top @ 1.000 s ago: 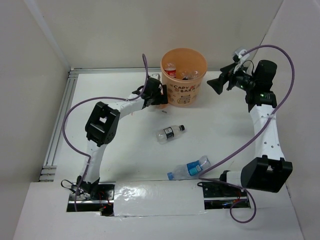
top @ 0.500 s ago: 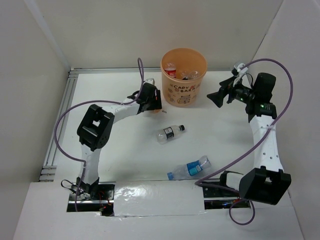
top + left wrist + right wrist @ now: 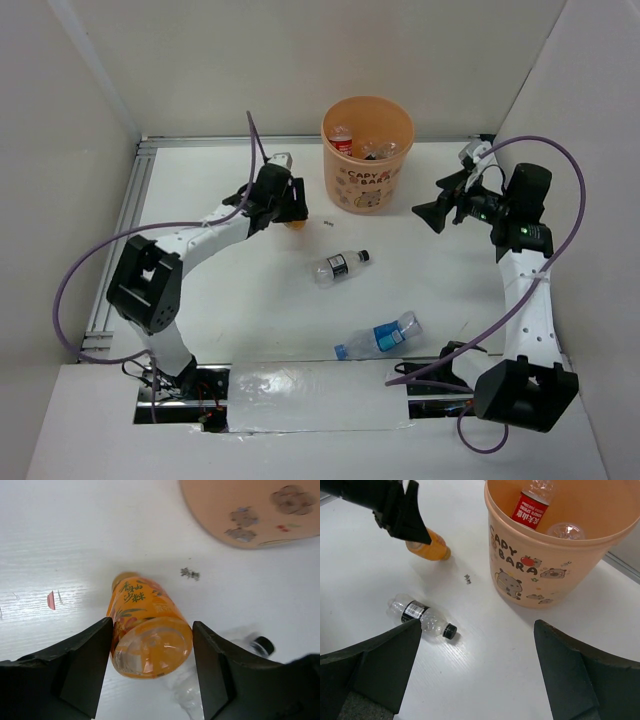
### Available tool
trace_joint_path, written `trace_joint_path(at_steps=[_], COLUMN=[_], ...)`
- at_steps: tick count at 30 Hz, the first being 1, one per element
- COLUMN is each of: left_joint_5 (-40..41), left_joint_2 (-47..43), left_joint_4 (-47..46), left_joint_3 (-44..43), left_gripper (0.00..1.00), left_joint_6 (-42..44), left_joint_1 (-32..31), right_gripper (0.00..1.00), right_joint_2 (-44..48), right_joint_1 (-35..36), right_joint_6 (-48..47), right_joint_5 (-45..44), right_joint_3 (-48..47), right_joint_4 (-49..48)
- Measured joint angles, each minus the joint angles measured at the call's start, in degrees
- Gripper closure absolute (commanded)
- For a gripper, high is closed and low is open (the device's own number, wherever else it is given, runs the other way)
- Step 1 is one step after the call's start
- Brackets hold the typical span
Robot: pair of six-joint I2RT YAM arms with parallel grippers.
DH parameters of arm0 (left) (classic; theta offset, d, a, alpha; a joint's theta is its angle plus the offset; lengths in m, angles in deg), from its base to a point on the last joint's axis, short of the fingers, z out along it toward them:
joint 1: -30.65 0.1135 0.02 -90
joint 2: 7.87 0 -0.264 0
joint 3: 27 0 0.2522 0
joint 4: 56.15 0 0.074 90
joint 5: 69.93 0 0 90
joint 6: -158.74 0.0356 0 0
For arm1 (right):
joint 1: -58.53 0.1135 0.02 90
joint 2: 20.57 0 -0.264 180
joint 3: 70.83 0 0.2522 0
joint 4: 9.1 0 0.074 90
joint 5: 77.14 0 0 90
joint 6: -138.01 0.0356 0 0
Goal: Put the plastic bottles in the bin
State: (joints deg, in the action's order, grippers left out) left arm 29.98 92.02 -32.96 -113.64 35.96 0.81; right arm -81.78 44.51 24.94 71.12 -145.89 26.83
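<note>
A stubby orange bottle [image 3: 150, 630] sits between the fingers of my left gripper [image 3: 152, 632], base toward the camera, both jaws against its sides; the gripper is shut on it. From above, this bottle [image 3: 293, 222] pokes out under the left gripper [image 3: 285, 208], left of the orange bin [image 3: 368, 185]. A clear bottle with a black label [image 3: 338, 267] and one with a blue label [image 3: 380, 337] lie on the table. The bin [image 3: 530, 575] holds a red-labelled bottle [image 3: 530, 507] and other clear ones. My right gripper [image 3: 425, 212] hovers right of the bin, open and empty.
A small dark scrap [image 3: 328, 224] lies on the table between the orange bottle and the bin. An aluminium rail [image 3: 125, 240] runs along the table's left side. White walls close in the back and sides. A foil-taped strip [image 3: 310, 395] spans the near edge.
My left arm has swung left, away from the bin, and its jaws have narrowed onto the orange bottle. My right gripper has dropped slightly lower, still open.
</note>
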Motion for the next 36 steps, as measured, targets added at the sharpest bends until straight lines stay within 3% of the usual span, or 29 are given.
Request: trace_joint_path(at_steps=[5, 18, 23, 30, 36], left_joint_5=[-1.6, -5.3, -8.2, -20.1, -28.6], left_joint_2=[-5.1, -5.9, -6.4, -7.7, 1.2], left_joint_4=[-0.3, 2.1, 5.3, 2.6, -3.5], left_joint_3=[-0.2, 0.6, -9.3, -26.5, -41.5], left_gripper=[1.00, 1.00, 1.00, 1.00, 1.00], left_joint_6=[0.1, 1.1, 1.4, 0.2, -5.1], left_joint_1=[-0.2, -0.9, -1.4, -1.4, -1.5], right_gripper=[0.00, 0.00, 0.00, 0.13, 0.12], right_joint_2=[0.2, 1.9, 1.9, 2.0, 2.5], right_joint_1=[-0.1, -0.1, -0.1, -0.1, -0.1], right_joint_6=[-0.2, -0.9, -1.9, -7.3, -11.7], right_joint_5=[0.5, 0.6, 0.5, 0.4, 0.3], right_joint_3=[0.3, 1.3, 2.2, 5.1, 5.9], right_joint_4=[0.2, 0.7, 1.5, 5.1, 8.8])
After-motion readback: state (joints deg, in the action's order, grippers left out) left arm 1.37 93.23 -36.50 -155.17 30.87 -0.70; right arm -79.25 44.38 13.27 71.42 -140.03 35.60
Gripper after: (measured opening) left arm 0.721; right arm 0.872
